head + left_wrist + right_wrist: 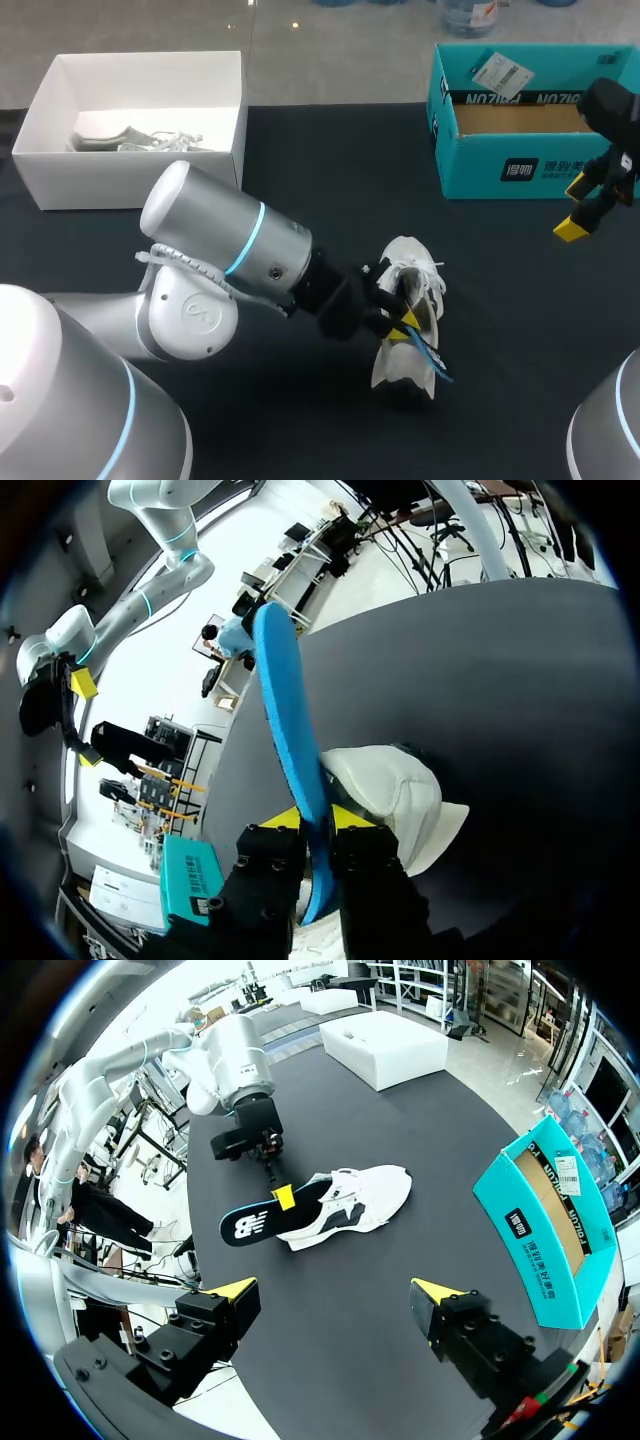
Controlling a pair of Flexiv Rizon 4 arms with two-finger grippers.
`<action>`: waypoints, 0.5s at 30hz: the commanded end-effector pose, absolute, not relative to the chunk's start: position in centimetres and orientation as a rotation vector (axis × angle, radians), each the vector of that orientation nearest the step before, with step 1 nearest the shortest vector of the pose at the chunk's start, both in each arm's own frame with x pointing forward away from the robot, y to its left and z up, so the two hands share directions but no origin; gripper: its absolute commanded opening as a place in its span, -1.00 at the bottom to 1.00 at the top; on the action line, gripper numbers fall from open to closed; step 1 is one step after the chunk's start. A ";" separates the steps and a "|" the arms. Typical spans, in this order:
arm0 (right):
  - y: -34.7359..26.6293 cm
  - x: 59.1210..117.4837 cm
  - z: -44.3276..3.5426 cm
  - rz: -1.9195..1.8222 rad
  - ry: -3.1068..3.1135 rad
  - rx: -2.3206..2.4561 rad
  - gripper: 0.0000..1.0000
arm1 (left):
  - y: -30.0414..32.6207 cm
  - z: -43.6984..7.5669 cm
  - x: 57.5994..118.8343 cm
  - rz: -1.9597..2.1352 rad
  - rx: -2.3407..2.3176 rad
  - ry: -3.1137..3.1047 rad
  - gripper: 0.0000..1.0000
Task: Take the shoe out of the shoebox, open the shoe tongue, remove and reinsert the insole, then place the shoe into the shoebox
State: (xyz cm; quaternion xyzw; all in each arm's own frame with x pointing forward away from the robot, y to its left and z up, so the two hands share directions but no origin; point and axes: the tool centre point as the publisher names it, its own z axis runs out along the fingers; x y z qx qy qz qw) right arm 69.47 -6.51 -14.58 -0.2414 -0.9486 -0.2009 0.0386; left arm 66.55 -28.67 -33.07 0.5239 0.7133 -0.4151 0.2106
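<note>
**Left gripper pinching insole at the sneaker; right gripper idle by the shoebox**

Head view: The black table (300, 170) carries a white open cardboard box (140, 175) at far left, with a pale second shoe (125, 138) lying inside. A teal cardboard shoebox (530, 160) sits at far right, open side up. The white fabric sneaker (412, 290) lies on the table near the middle, well apart from both boxes. The left gripper (405, 322) is at the sneaker, fingers pressed onto a thin blue-bottomed foam insole (432, 362) seen edge-on. The right gripper (583, 215) hangs just near of the shoebox.

Left wrist view: The yellow tips of the left gripper (318, 820) pinch the insole (285, 710) from both sides. It runs out ahead of the fingers, blue face showing. The sneaker (400, 795) lies just beside the fingers, on the table.

Right wrist view: The right gripper (335, 1295) has its fingers spread wide, nothing between them. Ahead, the insole (262, 1222) shows a black top face, one end at the sneaker (355, 1200) opening. I cannot tell how far in it goes. The shoebox (550, 1225) stands to one side.
</note>
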 end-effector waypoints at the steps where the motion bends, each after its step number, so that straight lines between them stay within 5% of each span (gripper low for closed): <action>1: -6.4 69.7 -14.6 -0.609 -2.907 -0.739 1.00 | -28.7 -33.6 67.0 -1.149 1.459 1.994 -1.00; 15: -6.4 69.7 -14.6 -0.609 -2.907 -0.739 1.00 | -27.6 -35.6 68.5 -1.120 1.451 2.030 -1.00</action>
